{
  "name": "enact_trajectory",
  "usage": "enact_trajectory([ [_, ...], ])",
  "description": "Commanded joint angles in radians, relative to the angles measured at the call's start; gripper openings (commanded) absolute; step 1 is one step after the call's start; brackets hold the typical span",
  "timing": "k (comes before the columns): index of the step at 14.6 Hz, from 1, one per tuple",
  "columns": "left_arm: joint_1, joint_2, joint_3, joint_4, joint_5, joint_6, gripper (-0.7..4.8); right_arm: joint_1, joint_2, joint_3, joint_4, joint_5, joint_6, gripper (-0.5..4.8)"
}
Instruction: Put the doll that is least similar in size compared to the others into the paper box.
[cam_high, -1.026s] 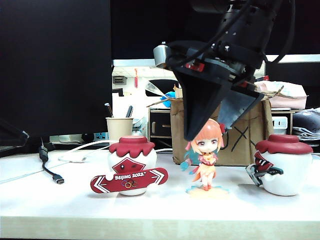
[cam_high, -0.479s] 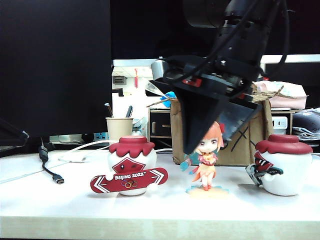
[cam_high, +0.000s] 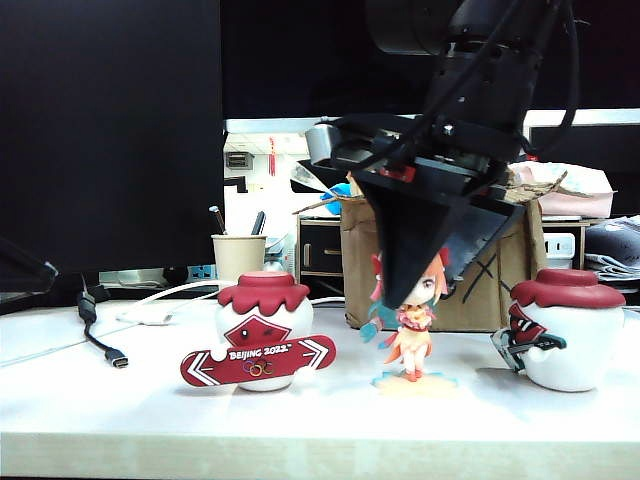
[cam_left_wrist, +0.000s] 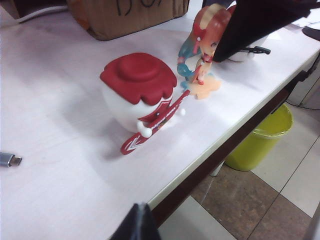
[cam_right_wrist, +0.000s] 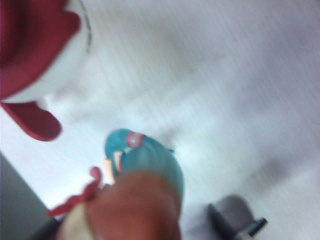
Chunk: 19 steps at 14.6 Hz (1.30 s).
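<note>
Your right gripper (cam_high: 425, 290) has black wedge fingers straddling the head of the slim glossy plastic doll with orange-pink hair (cam_high: 410, 330); jaws partly spread, grip cannot be confirmed. The doll stands upright at table centre. One doll, two squat white mascots with dark red caps: one (cam_high: 262, 330) at its 9 o'clock, one (cam_high: 565, 325) at 3. One ragged brown corrugated paper box (cam_high: 500, 270) behind, at 12. Smooth white table (cam_high: 150, 410), tiled floor, dark monitor. Your left gripper (cam_left_wrist: 135, 225): only a dark tip shows, opening unreadable.
</note>
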Motion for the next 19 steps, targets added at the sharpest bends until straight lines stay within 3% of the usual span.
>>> enact_trajectory([
  [1,0.002,0.000,0.003,0.009,0.002,0.002,-0.05,0.002,-0.002,0.004,-0.002,0.012,0.000,1.68],
  [10,0.002,0.000,0.003,0.009,0.002,0.002,-0.05,0.002,-0.002,0.005,0.001,0.012,0.000,1.83],
  [13,0.002,-0.002,0.003,0.009,0.002,0.002,-0.05,0.002,-0.002,0.005,0.027,0.009,0.006,3.11],
  [15,0.002,-0.002,0.003,0.009,0.002,0.002,-0.05,0.003,-0.002,0.005,0.061,0.008,0.008,4.79],
  [19,0.002,-0.002,0.003,0.009,0.002,0.002,-0.05,0.003,-0.002,0.005,0.193,-0.038,0.030,4.79],
])
